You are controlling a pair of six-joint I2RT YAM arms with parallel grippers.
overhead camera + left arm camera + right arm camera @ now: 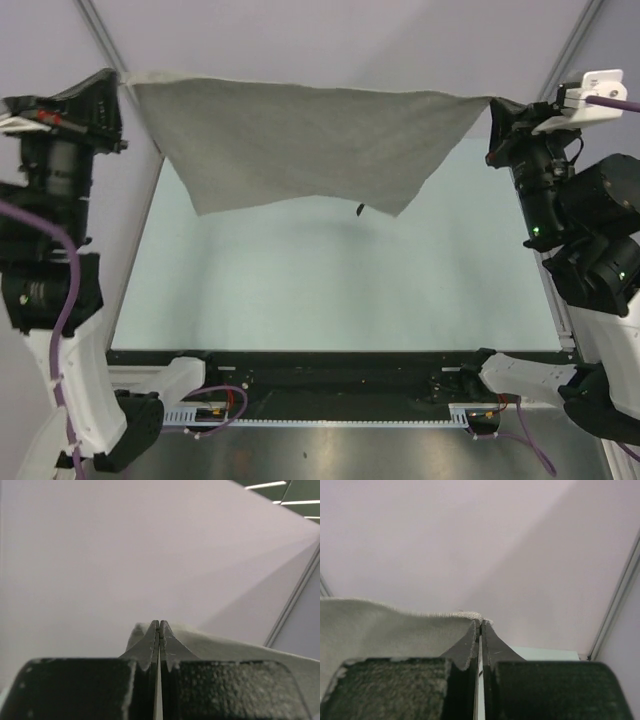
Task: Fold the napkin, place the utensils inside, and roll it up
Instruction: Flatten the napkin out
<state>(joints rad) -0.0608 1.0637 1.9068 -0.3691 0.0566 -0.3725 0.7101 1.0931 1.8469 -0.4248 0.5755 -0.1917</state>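
aloft, napkin (pixel 300 140) above table (pixel 330 285)

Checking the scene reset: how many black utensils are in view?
1. A thin black stick-like utensil peeks out just below the lower edge of the hanging grey-beige fabric napkin, right of centre. The cloth hides most of it and may hide others.

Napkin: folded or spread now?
Spread: napkin hangs unfolded in the air, stretched between left claw and right claw, each shut on a top corner.
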